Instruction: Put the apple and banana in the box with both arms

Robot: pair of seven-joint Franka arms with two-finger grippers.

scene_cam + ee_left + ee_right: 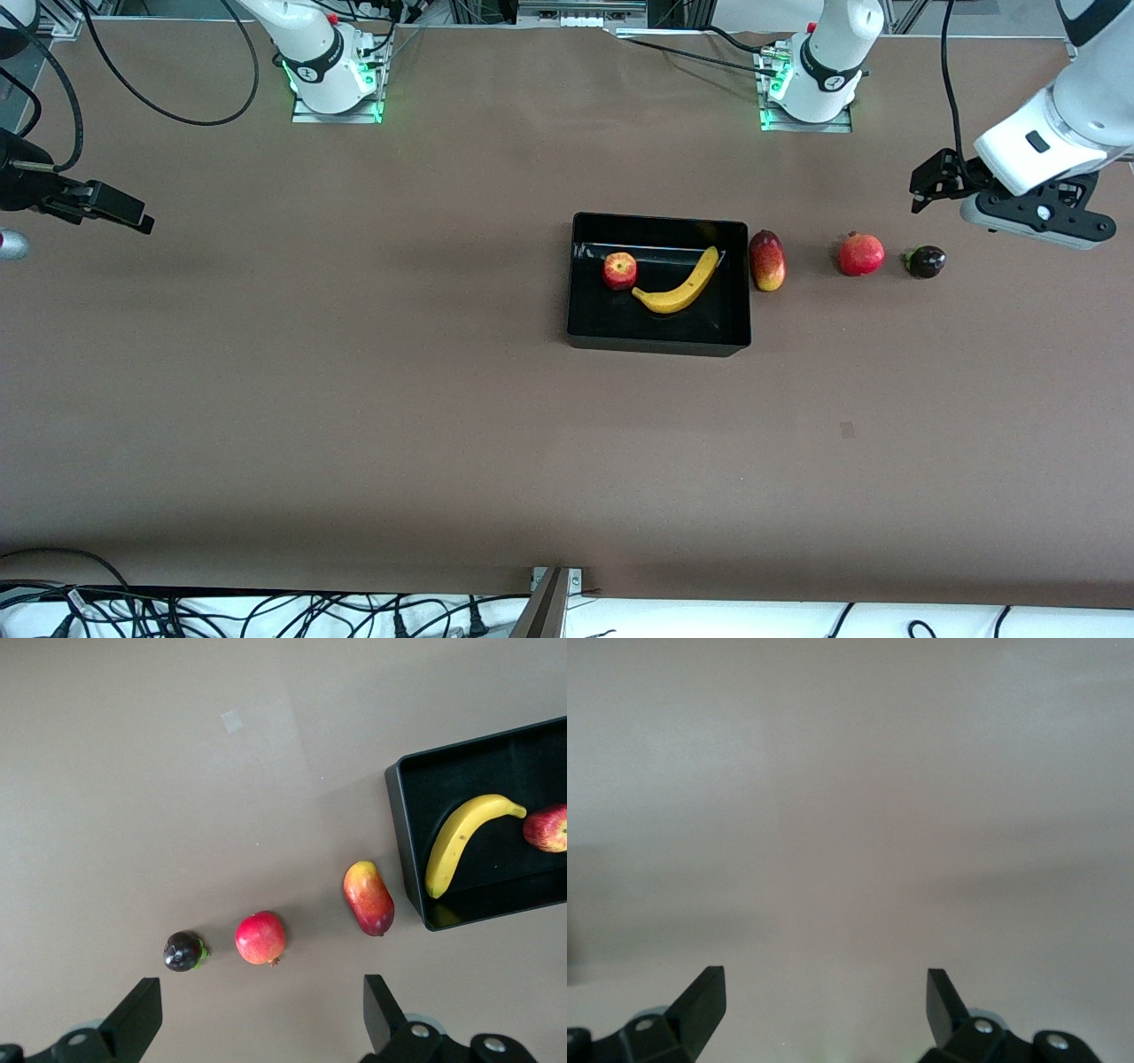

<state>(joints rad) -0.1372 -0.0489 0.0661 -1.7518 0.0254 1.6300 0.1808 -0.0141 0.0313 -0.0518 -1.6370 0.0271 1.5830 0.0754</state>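
The apple (pixel 619 270) and the banana (pixel 680 285) lie side by side in the black box (pixel 656 341) at mid-table. The left wrist view also shows the apple (pixel 547 827), the banana (pixel 461 844) and the box (pixel 403 842). My left gripper (pixel 921 188) is open and empty in the air at the left arm's end of the table, above the bare table beside the loose fruits; its wrist view (pixel 263 1019) shows wide-apart fingers. My right gripper (pixel 142 220) is open and empty over bare table at the right arm's end, and its wrist view (pixel 826 1001) shows only table.
Three loose fruits lie in a row beside the box toward the left arm's end: an elongated red-yellow fruit (pixel 767 260), a red pomegranate (pixel 861 254) and a small dark purple fruit (pixel 925 261). Cables run along the table's edge nearest the front camera.
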